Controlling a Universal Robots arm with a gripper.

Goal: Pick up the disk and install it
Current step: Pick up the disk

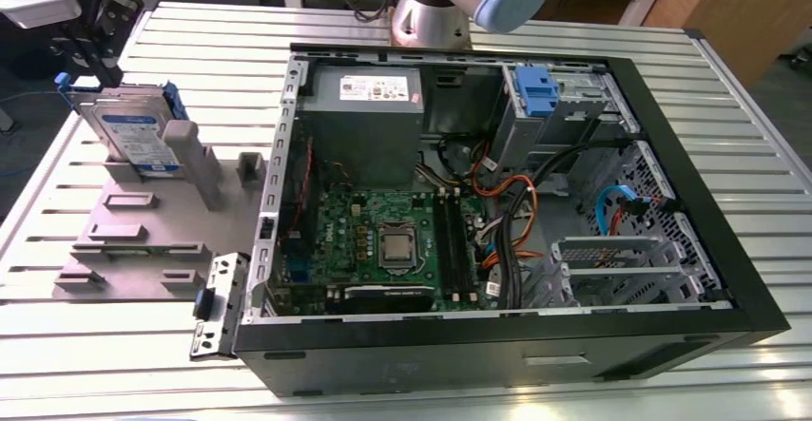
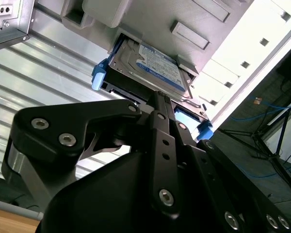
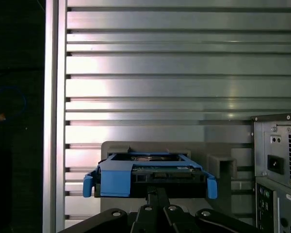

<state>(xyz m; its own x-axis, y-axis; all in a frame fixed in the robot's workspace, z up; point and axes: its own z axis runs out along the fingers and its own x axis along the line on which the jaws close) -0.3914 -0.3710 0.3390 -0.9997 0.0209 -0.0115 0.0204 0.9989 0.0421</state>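
Exterior view: an open case [image 1: 508,356] lies on its side on a slatted table [image 1: 762,155], with the board [image 1: 380,240] at its centre, a grey supply box [image 1: 361,107] at twelve o'clock from the board, and a blue bay bracket [image 1: 535,93] at about one o'clock. A grey fixture [image 1: 127,240] lies at nine o'clock from the case. The disk [image 1: 133,136] stands on edge in the far slot of this fixture, label facing the viewer and blue frame around it, outside the case. The arm [image 1: 438,8] rises at twelve o'clock from the case, and the gripper [image 1: 95,60] hangs at about eleven o'clock from the disk, just beside its frame. Second wrist view: the black linkage of the gripper [image 2: 157,97] converges close to the edge of the disk [image 2: 155,68], which is seated in the fixture [image 2: 223,29] above the table [image 2: 48,73]. The jaws are together, not clamped on the frame. First wrist view: the gripper [image 3: 156,193] meets the near edge of the blue-framed disk [image 3: 150,170]. The fixture [image 3: 223,162] and table [image 3: 160,63] lie behind it, with the case [image 3: 276,165] to one side.
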